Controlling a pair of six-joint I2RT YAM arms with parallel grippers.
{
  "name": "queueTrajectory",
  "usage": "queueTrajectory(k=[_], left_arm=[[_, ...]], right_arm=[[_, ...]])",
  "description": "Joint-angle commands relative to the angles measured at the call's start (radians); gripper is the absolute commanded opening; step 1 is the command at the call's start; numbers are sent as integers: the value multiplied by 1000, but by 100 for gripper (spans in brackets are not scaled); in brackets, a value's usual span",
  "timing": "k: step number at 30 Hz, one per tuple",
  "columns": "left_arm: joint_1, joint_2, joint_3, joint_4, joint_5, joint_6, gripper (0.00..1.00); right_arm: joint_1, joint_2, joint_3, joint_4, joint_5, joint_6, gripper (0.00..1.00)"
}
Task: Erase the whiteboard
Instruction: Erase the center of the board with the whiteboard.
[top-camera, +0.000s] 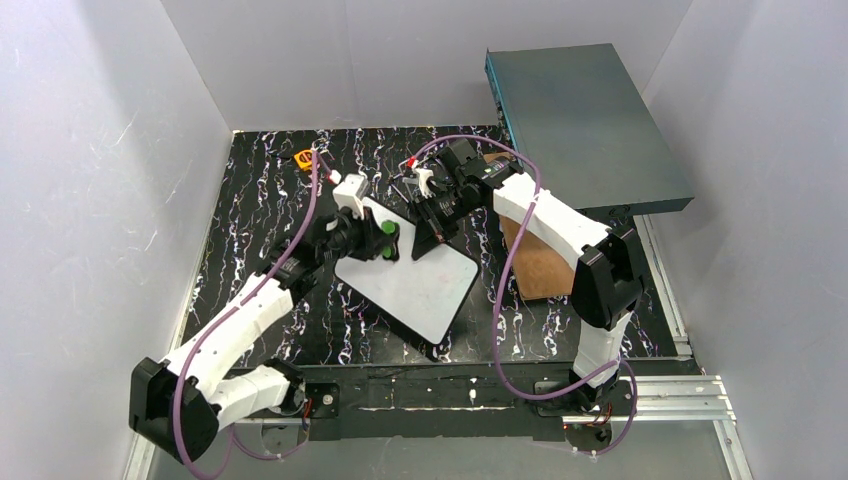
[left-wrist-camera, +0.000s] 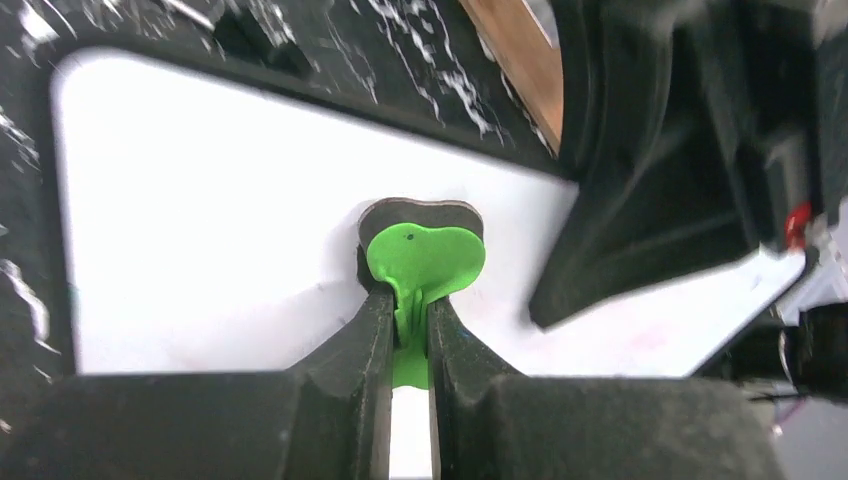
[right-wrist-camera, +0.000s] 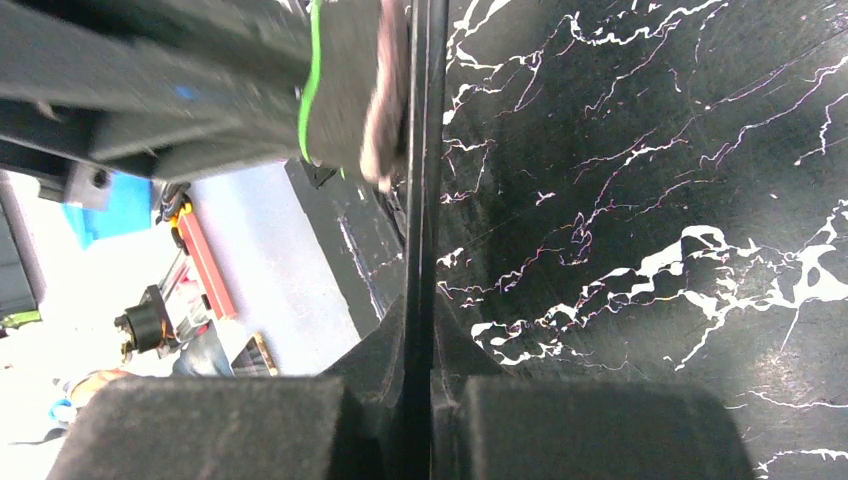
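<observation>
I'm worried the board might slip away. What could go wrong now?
The right gripper pinches only the thin edge of the whiteboard, so a hard wipe might pull it loose. The left gripper holds the green eraser by a narrow fin, which could twist out. Both arms crowd together and might bump.

Overhead view, two wrist close-ups.
Top camera looks down from behind; wrist cameras face along their fingers (left-wrist-camera: 345, 370); all share the whiteboard (top-camera: 420, 285) and green eraser (top-camera: 386, 240).
</observation>
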Motion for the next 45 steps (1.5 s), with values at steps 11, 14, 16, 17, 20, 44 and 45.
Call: queueTrajectory(k=[11, 14, 16, 17, 20, 44, 45], left_arm=[[207, 96, 130, -214, 9, 69, 0], [232, 197, 261, -250, 53, 98, 0], [231, 234, 294, -245, 112, 88, 0], [222, 241, 291, -242, 129, 84, 0], [161, 212, 226, -227, 134, 79, 0], [-402, 68, 23, 14, -231, -148, 0], [-403, 72, 42, 9, -233, -139, 0]], right_arm=[[30, -94, 8, 91, -172, -31, 1], [30, -103, 9, 85, -160, -42, 1], [29, -107, 11, 81, -154, -50, 1], [29, -108, 13, 77, -150, -53, 1], [24, -109, 15, 75, -147, -58, 1], [-18, -119, 16, 64, -93, -73, 1], [-22, -127, 8, 68, -92, -71, 1]])
